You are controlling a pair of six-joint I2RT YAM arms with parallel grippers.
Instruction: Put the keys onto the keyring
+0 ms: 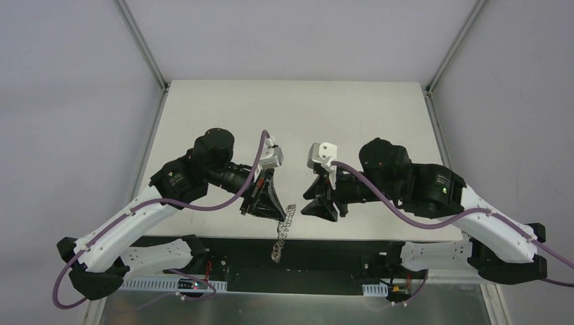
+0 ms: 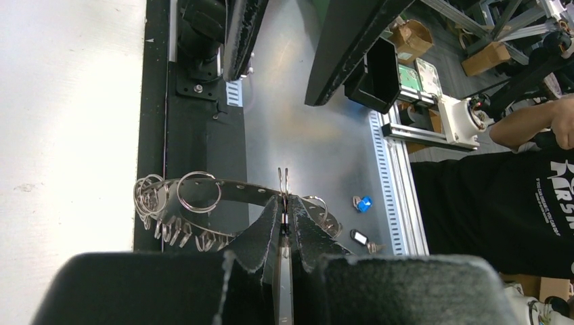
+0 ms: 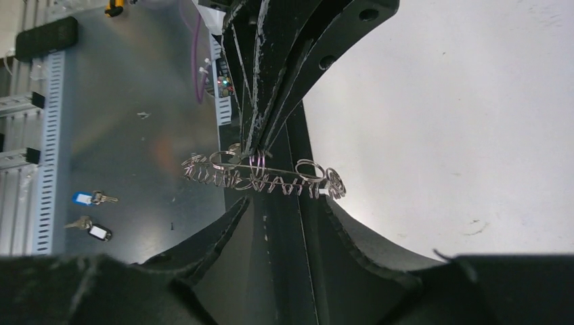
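Note:
My left gripper (image 1: 272,207) is shut on one wire loop of the keyring (image 1: 285,228), which hangs floppy over the table's near edge. In the left wrist view the fingertips (image 2: 279,210) pinch a loop, and the silvery band with its many loops (image 2: 196,191) curves off to the left. My right gripper (image 1: 322,205) faces it from the right, open and empty. In the right wrist view the keyring (image 3: 264,173) hangs just beyond its spread jaws. A small black key tag with a pale label (image 2: 359,237) lies on the grey metal floor below, also in the right wrist view (image 3: 99,232).
A blue-tagged key (image 2: 364,203) lies beside the black one, also in the right wrist view (image 3: 82,198). A black rail (image 1: 284,250) runs along the white table's (image 1: 291,115) near edge. A person in a black shirt (image 2: 501,203) stands past the metal frame.

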